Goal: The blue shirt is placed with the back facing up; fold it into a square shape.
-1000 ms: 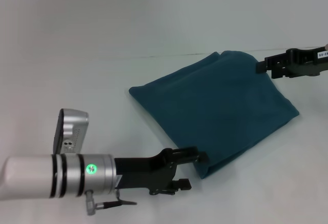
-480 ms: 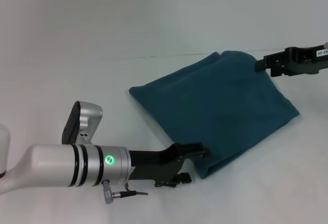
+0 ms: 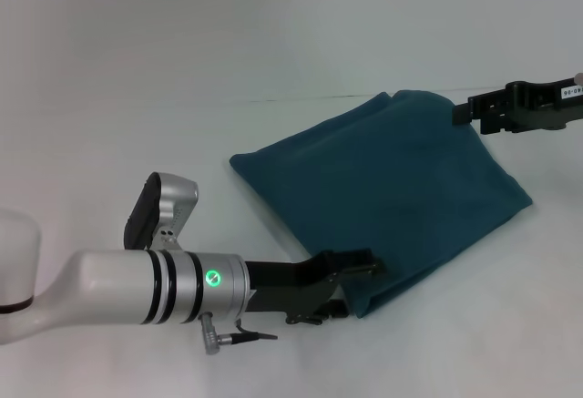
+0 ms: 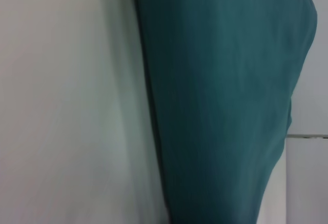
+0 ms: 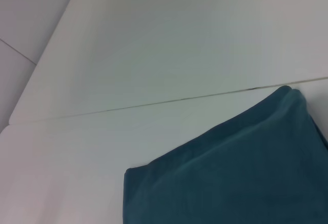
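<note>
The blue shirt [image 3: 383, 179] lies folded into a rough four-sided shape on the white table [image 3: 164, 70], one corner pointing toward me. My left gripper [image 3: 363, 264] reaches in from the lower left and sits at the shirt's near corner, over its edge. At the shirt's far right corner, my right gripper [image 3: 463, 111] comes in from the right edge and hovers well above the cloth. The left wrist view shows the blue shirt [image 4: 220, 96] close up beside bare table. In the right wrist view the blue shirt [image 5: 230, 178] shows one corner.
A thin seam [image 3: 273, 99] runs across the table just behind the shirt. The left arm's silver forearm [image 3: 155, 289] and its wrist camera housing [image 3: 162, 211] fill the lower left.
My left arm has pushed forward and to the right, bringing its gripper slightly farther onto the shirt's near corner. The right gripper has barely moved. The shirt's outline is unchanged.
</note>
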